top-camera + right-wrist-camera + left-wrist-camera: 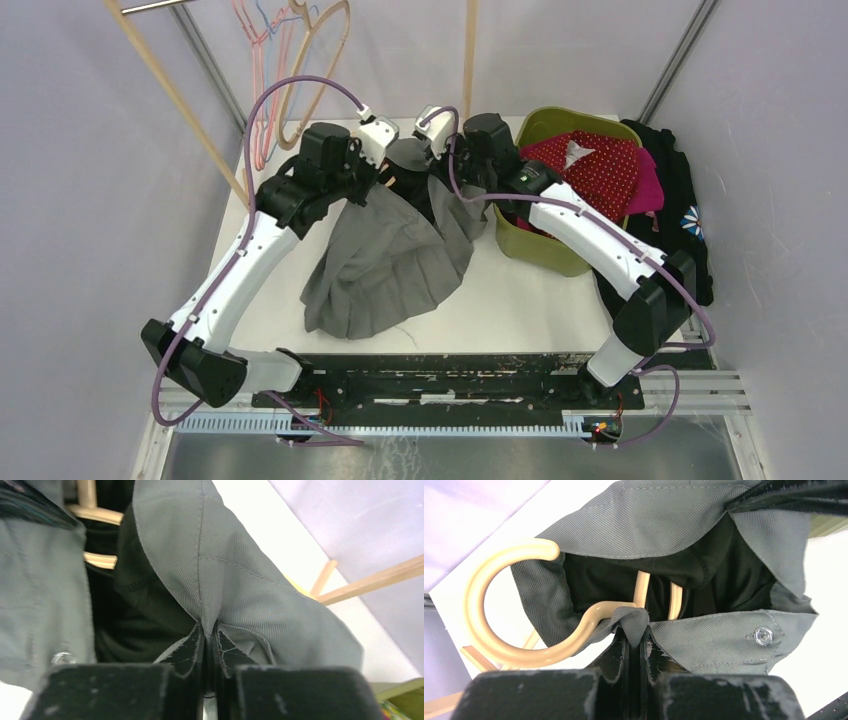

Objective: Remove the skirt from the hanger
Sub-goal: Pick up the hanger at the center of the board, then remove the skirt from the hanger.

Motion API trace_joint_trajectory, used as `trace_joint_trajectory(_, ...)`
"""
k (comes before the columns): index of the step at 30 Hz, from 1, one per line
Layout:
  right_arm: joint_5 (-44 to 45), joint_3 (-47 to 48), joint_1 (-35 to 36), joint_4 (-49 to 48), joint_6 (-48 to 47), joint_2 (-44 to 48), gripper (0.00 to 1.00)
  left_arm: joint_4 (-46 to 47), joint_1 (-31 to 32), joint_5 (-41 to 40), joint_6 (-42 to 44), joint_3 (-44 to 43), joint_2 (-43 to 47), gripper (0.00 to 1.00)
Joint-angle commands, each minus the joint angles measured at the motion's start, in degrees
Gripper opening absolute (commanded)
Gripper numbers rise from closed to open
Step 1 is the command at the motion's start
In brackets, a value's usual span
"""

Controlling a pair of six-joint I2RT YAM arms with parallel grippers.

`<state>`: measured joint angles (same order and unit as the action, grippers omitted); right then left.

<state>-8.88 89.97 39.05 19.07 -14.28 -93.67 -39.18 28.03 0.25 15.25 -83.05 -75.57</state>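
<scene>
The grey skirt (385,265) lies spread on the white table, its waistband lifted at the back between both arms. My left gripper (634,635) is shut on a fold of the waistband, right beside the neck of the beige hanger (479,580), whose hook curls out to the left. The hanger's bars run down inside the skirt's dark lining. My right gripper (209,635) is shut on the other side of the skirt (225,565), pinching a ridge of grey cloth. Part of the hanger (97,514) shows inside the opening. A clear button (763,636) sits on the waistband.
An olive bin (560,255) with red clothes (595,165) stands at the right, a black garment (680,200) beside it. Pink and beige hangers (290,70) hang on the wooden rack (170,90) at the back left.
</scene>
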Motion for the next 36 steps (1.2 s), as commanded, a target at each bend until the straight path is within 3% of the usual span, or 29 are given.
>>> trace_joint_trajectory(1, 3.82, 1.62, 0.01, -0.89, 0.72, -0.06, 0.01, 3.81, -0.16, 0.14, -0.99, -0.16, 2.81, 0.03)
trace_joint_trajectory(12, 11.3, 10.41, -1.6, -0.39, -2.3, 1.83, 0.01, 5.36, -0.16, 1.41, 0.43, 6.56, 0.82, 0.03)
trace_joint_trajectory(27, 7.37, 14.17, -10.17, -0.22, -0.57, -7.05, 0.01, 4.23, 0.99, 3.34, -1.61, 6.96, 6.46, 0.03)
trace_joint_trajectory(31, 6.1, 10.62, -10.18, -0.57, -1.6, -5.53, 0.2, 3.33, 1.11, 3.01, -1.41, 5.4, 6.2, 0.03)
trace_joint_trajectory(36, 3.63, 7.55, -10.21, -0.28, -1.12, 0.28, 0.36, 3.25, 1.09, 2.01, 1.6, 3.94, 3.89, 0.03)
